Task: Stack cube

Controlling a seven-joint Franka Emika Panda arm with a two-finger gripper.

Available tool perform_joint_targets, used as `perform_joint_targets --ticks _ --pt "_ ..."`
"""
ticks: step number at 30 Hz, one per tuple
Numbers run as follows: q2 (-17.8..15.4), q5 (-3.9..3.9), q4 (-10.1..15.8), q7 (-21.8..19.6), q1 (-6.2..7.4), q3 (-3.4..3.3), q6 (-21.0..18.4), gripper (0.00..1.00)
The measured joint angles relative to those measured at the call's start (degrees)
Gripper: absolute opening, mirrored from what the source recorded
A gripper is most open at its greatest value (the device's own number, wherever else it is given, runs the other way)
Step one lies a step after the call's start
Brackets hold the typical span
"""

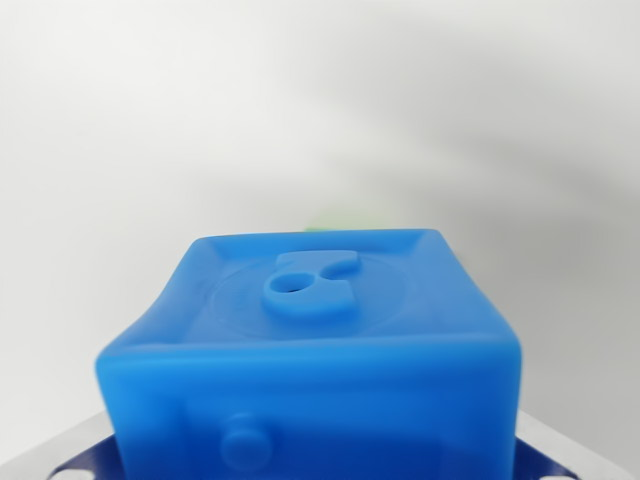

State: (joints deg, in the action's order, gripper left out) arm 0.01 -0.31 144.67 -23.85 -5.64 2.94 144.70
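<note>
A blue cube [320, 350] fills the lower half of the wrist view, very close to the camera and centred between left and right. Its top face slopes away toward the far side and carries a raised figure [312, 283] inside a faint circular ring, with 1 small round hole in the raised part. The near face, turned toward the camera, shows a recessed panel with a small round knob [248, 440] near the bottom edge of the picture. The cube's edges are rounded and its sides bulge slightly, as of soft material. Just beyond the far top edge of the cube a small sliver of green [333, 226] shows, blurred; what it belongs to cannot be told. At the bottom corners, to the left and right of the cube, pale metallic parts [60, 455] with dark blue openings appear, partly cut off by the frame; they look like parts of the pincer's body, but the fingertips themselves are hidden behind or below the cube, so whether the pincer is wide, narrow, or clamped on the cube cannot be told. The white surface [150, 150] behind stretches away, plain and softly shadowed toward the upper right.
</note>
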Motion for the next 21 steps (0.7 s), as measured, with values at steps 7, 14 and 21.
perform_joint_targets --ticks 7,14,21 --pt "-1.7 0.11 1.5 0.6 -0.47 -0.62 -0.2 0.0" --pt "-3.6 0.16 3.0 1.3 -0.83 -1.41 -0.5 0.0" --pt "-5.4 0.17 4.5 1.9 -1.18 -2.31 -0.8 0.0"
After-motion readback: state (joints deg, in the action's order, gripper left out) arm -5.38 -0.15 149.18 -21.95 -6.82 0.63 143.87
